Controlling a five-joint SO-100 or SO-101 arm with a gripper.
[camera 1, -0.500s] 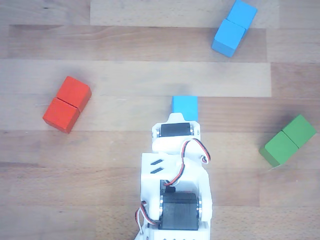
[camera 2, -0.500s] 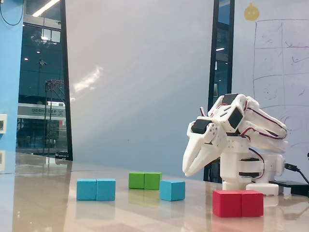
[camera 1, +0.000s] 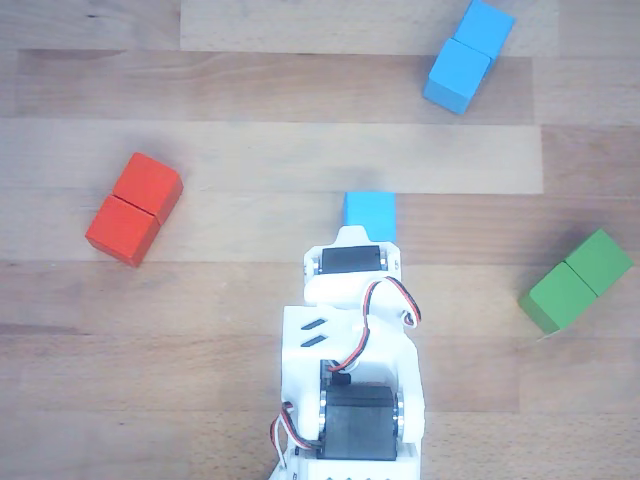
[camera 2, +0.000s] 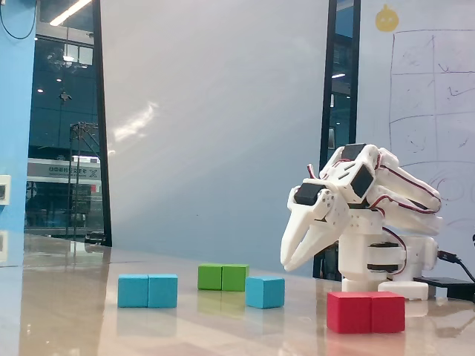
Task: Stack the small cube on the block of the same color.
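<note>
White plastic gripper [camera 2: 288,263] hangs above the wooden table [camera 1: 250,160], its fingers closed and empty. Ahead and well off to its right in the other view lies the block [camera 1: 468,55]; the small cube [camera 2: 265,291] sits just below the fingertips.

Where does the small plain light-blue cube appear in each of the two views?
Other view: the small plain light-blue cube sits at centre, just above the white arm, partly hidden by it.
Fixed view: it stands on the table right of centre, below the raised pincer.
Shared landmark: the red two-cube block.
</note>
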